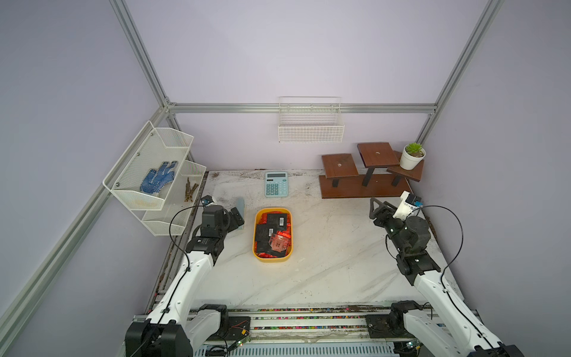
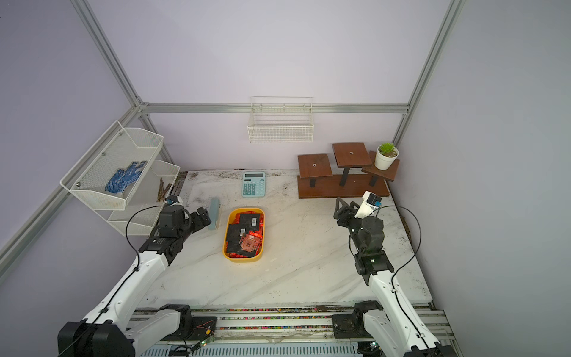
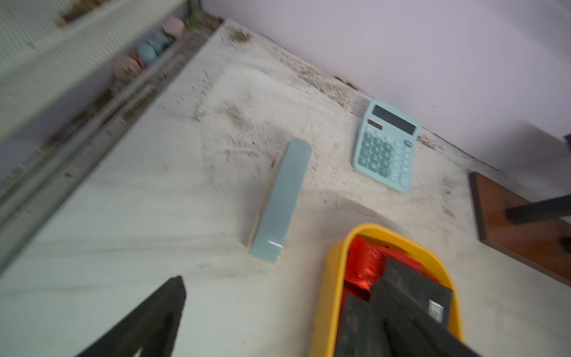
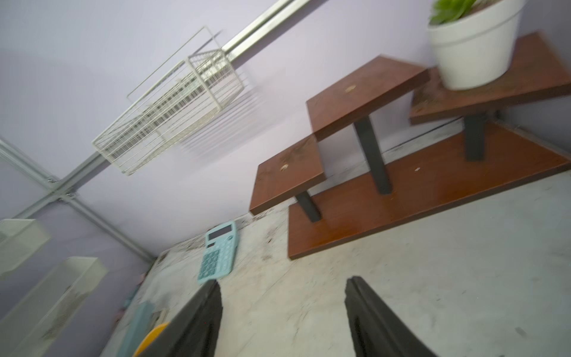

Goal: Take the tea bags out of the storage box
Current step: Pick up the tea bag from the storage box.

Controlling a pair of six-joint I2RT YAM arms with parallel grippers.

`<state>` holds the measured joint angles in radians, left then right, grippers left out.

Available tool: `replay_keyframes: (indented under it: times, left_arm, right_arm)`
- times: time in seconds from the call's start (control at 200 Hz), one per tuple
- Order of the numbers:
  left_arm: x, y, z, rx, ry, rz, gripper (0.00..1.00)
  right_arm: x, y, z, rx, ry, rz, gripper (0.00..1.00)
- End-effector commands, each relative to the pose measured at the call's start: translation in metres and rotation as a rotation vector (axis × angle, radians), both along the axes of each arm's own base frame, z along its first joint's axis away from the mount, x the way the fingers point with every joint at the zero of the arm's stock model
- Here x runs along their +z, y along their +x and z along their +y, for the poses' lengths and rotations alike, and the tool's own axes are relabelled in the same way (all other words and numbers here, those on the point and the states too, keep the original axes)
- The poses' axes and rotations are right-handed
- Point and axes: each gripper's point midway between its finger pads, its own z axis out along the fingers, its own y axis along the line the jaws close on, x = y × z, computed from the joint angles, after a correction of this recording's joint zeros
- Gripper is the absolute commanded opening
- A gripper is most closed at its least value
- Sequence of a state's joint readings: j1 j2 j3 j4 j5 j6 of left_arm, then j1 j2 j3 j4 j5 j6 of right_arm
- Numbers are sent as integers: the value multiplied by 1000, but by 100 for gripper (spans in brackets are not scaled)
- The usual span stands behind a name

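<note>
**Top views.** In both top views we see the yellow storage box (image 1: 273, 260) (image 2: 243, 259) a little left of centre on the marble-patterned bench (image 1: 327, 265). It is packed with tea bags (image 1: 272, 235): black squares with white barcode labels over crinkled red foil. The left end effector (image 1: 236, 216) hangs to the left of the box's far end. A pale blue oblong block (image 1: 240, 204) lies between the two. The right end effector (image 1: 374, 208) hovers well apart from the box, near the brown stepped wooden stand (image 1: 364, 187) on the far right. A pale blue calculator (image 1: 276, 184) sits at the far edge. A potted succulent (image 1: 412, 156) tops the stand's right step, and a white wire basket (image 1: 310, 133) hangs on the far wall. A blue-dotted glove (image 1: 157, 177) lies in the white mesh shelf (image 1: 173, 139) on the left.

**Left wrist view.** This view is blurred. We find the left end effector (image 3: 284, 275) spread wide and empty. One finger is over bare bench and the other over the tea bags in the box. The block lies beside the box without touching it.

**Right wrist view.** The right end effector (image 4: 284, 282) is also parted and holds nothing, with only bare bench showing between its fingers. The stand, succulent, basket and calculator lie ahead of it. A yellow sliver of the box shows at the frame's edge.
</note>
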<state>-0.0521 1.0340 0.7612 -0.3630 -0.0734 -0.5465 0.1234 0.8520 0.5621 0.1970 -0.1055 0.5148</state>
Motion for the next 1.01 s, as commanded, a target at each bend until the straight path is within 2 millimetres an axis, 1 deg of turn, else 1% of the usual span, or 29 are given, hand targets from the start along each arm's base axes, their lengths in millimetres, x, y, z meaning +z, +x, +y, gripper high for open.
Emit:
replay_keyframes:
  times: [0.0,0.05,0.15,0.175,0.295,0.39,0.505,0.635,0.71,0.82,1.0]
  left_arm:
    - [-8,-35,-55,-199,-233,148,77]
    - [-6,-44,-68,-258,-261,183,73]
    - [-3,-62,-94,-372,-296,236,69]
    - [-2,-66,-99,-396,-297,246,66]
    - [-2,-78,-117,-484,-274,300,66]
    - [-12,-81,-127,-523,-264,350,66]
    - [-23,-76,-135,-547,-215,394,63]
    - [-35,-65,-142,-566,-153,433,56]
    - [-42,-59,-146,-584,-138,451,54]
    - [-53,-53,-149,-599,-124,477,53]
    - [-62,-45,-151,-615,-102,493,53]
  right_arm:
    - [-8,-20,51,236,72,128,57]
    - [-6,-26,67,283,71,142,54]
    - [-5,-37,102,377,63,166,49]
    - [-12,-39,108,392,55,201,48]
    - [-25,-53,145,475,24,251,45]
    - [-34,-62,168,520,-2,276,44]
    - [-44,-74,192,569,-33,298,45]
    - [-54,-83,209,603,-63,316,44]
    - [-59,-86,215,616,-78,324,44]
    - [-65,-89,218,626,-87,335,44]
    - [-73,-91,218,625,-97,347,44]
